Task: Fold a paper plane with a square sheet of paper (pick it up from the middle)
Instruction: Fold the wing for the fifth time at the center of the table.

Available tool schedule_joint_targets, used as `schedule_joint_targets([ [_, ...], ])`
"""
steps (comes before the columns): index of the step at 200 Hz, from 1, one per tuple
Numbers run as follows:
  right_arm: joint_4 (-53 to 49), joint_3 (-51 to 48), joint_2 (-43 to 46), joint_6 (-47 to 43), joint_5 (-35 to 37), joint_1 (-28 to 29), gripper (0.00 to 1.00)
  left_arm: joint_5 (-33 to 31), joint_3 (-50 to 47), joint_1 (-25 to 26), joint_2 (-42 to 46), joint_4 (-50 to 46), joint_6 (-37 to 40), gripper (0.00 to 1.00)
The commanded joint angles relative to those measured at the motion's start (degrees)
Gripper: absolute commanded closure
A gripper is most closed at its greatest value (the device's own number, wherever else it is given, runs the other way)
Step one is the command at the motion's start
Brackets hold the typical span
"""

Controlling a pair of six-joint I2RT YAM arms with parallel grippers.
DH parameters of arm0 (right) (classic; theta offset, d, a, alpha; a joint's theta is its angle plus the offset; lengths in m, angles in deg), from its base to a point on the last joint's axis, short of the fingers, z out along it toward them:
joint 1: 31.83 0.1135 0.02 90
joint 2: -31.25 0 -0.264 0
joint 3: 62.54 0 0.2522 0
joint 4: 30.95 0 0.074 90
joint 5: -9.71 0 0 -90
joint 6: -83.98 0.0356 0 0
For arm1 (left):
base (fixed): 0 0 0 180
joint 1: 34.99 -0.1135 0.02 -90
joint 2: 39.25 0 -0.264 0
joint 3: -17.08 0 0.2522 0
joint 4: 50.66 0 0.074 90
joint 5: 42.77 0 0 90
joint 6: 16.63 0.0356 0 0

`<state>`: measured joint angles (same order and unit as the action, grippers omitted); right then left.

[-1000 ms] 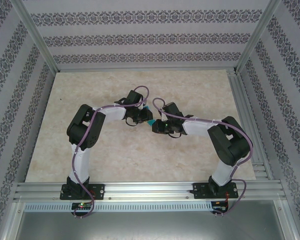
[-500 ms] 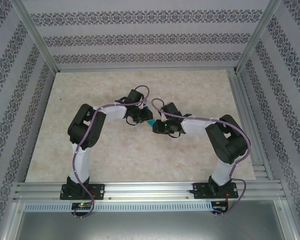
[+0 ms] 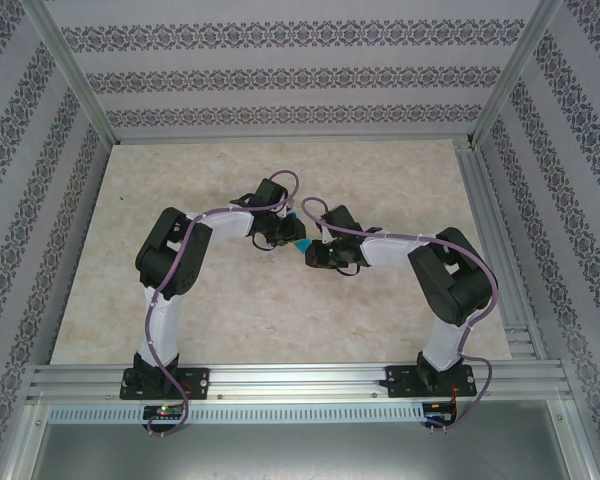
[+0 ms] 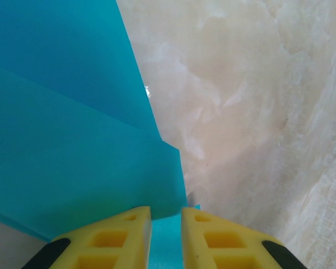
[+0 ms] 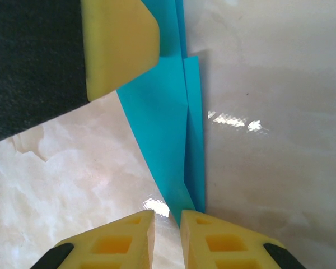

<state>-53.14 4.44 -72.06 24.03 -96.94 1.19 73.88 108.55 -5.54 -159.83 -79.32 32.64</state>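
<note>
Find the paper (image 3: 300, 243) over the middle of the table (image 3: 400, 180), already folded to a narrow layered wedge and strung between the two arms. See the left gripper (image 4: 167, 216) nearly shut, with teal paper between its jaws at the broad layered end. See the right gripper (image 5: 167, 218) just as narrow, seemingly nipping the pointed tip, though how deep it bites is hard to tell. Treat this as a creasing or aligning step, probably. Hold both pinches firm and pull only lightly taut, since the tip looks likely to tear or slip. Line up the layered edges before pressing. Press down flat against the table. Never release both ends together.
</note>
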Motion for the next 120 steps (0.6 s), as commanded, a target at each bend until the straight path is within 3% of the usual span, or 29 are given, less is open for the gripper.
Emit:
schedule_joint_targets([
  [1, -4.16, -0.51, -0.86, -0.35, 2.58, -0.15, 0.79, -2.02, 0.77, 0.63, -1.96, -2.86, 1.2, 0.77],
  [85, -7.0, -6.45, 2.86, -0.27, -3.04, -0.85, 0.79, -2.91, 0.57, 0.68, -2.29, -3.39, 1.46, 0.77],
  [120, -4.6, -5.45, 8.85, 1.27, -5.12, -1.79, 0.79, -2.84, 0.51, 0.61, -2.28, -3.3, 1.61, 0.77],
])
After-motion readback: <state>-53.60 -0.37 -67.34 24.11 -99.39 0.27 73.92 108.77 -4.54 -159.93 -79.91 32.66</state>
